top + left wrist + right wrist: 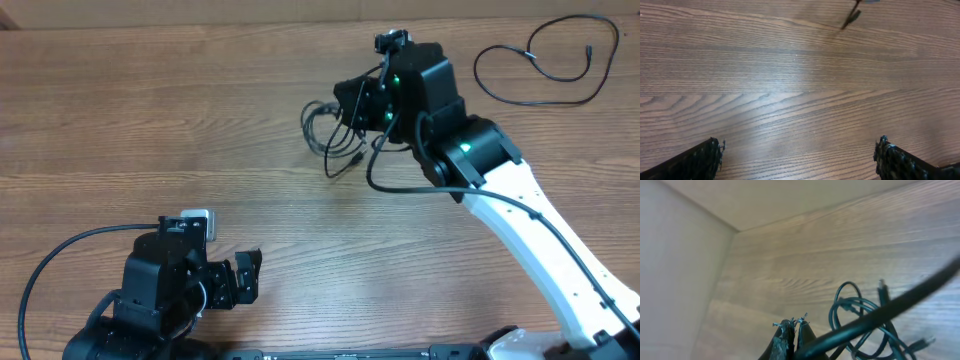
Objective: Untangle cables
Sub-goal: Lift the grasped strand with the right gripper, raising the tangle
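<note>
A tangled bundle of thin black cables (325, 135) hangs in the air from my right gripper, with a plug end (355, 158) trailing out of it. My right gripper (345, 103) sits at the bundle's upper right edge. In the right wrist view its fingers (791, 324) are pressed shut and the cable loops (860, 325) sit just to their right. The gripper looks shut on one strand. The thick arm cable (900, 300) hides the spot where it grips. A separate loose cable (545, 62) lies at the far right. My left gripper (240, 275) is open and empty near the front edge (797, 155).
The wooden table (150, 120) fills the view. A wall (675, 270) stands beyond the table's left side in the right wrist view. A dark cable end (851, 19) shows at the top of the left wrist view. The left arm's own thick cable (60, 250) curves at the front left.
</note>
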Tool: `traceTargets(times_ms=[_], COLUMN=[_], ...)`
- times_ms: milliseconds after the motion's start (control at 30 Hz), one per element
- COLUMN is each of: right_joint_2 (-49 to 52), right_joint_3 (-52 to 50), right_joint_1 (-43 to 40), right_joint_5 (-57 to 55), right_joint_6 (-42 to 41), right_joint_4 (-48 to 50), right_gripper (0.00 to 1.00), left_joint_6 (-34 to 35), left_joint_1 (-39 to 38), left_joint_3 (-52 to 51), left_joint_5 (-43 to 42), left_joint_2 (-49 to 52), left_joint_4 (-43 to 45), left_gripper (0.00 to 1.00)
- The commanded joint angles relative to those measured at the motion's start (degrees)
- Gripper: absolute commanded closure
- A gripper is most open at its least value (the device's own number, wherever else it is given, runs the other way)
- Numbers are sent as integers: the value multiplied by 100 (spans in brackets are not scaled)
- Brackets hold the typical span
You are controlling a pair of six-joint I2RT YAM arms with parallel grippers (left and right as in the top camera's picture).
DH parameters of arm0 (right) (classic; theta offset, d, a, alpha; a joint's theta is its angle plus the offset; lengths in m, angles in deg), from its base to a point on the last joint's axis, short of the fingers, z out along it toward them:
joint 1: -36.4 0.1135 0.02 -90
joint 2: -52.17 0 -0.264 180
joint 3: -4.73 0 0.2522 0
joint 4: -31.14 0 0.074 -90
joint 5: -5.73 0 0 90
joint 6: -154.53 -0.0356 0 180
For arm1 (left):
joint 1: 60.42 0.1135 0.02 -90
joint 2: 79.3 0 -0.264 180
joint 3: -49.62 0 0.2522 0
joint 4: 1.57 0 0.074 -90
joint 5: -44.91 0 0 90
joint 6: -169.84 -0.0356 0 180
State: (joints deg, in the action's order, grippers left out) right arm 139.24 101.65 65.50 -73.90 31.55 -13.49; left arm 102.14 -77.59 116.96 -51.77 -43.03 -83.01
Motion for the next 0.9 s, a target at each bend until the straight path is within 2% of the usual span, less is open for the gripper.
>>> traceTargets(times_ms=[0,100,200,433,633,867], right_joint_2=[-61,-37,-33,-28,-28,-26], right_joint_3=[92,90,90,85,85,81], right_joint_1=[83,83,83,83,83,83], right_joint_5=[573,1019,964,83,439,927], right_joint_6=[42,44,142,190,188,149], right_joint_4=[-160,-221,-284,-1062,-1521,-1624], right_gripper=[96,96,96,96,96,96], left_joint_6=[-87,-90,-90,-90,-90,-87], left_joint_1=[-11,-11,-11,-11,-11,-11], left_joint_3=[-50,-50,-50,-50,-50,-50], left_joint_5=[-42,-42,-42,-42,-42,-42], left_joint_2=[4,4,4,4,4,4], left_joint_4=[22,22,22,22,22,24], left_gripper=[0,0,0,0,0,0])
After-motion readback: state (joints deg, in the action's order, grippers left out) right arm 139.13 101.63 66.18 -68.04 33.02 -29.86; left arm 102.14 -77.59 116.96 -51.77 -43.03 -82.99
